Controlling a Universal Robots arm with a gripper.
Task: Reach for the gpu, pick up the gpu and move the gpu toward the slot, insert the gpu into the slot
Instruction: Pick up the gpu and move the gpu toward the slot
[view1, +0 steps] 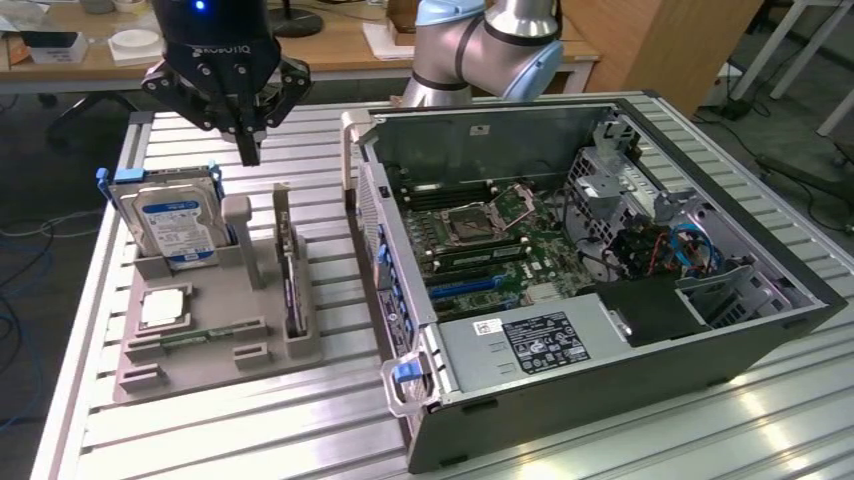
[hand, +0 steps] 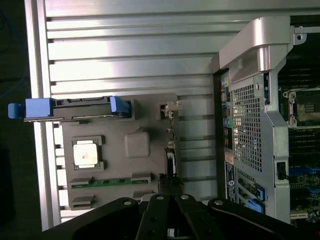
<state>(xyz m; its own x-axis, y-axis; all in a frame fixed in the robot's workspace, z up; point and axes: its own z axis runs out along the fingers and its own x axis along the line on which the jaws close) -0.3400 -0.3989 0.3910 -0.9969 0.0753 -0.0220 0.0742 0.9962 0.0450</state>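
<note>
While the gripper (view1: 248, 150) hangs empty with its fingers pinched together, the graphics card (view1: 290, 285) stands on edge in the grey tray (view1: 240, 300), lower down and nearer the exterior camera, its long axis running alongside the computer case (view1: 601, 380).

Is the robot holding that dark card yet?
No: the gpu stands upright in the grey holder, while the end effector hangs above the holder, shut on nothing.

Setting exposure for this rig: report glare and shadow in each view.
Exterior view: even light, glare streaks on the table slats near the computer case. Wrist view: slats blown white beside the grey holder, case interior dark, fingers in silhouette.
</note>
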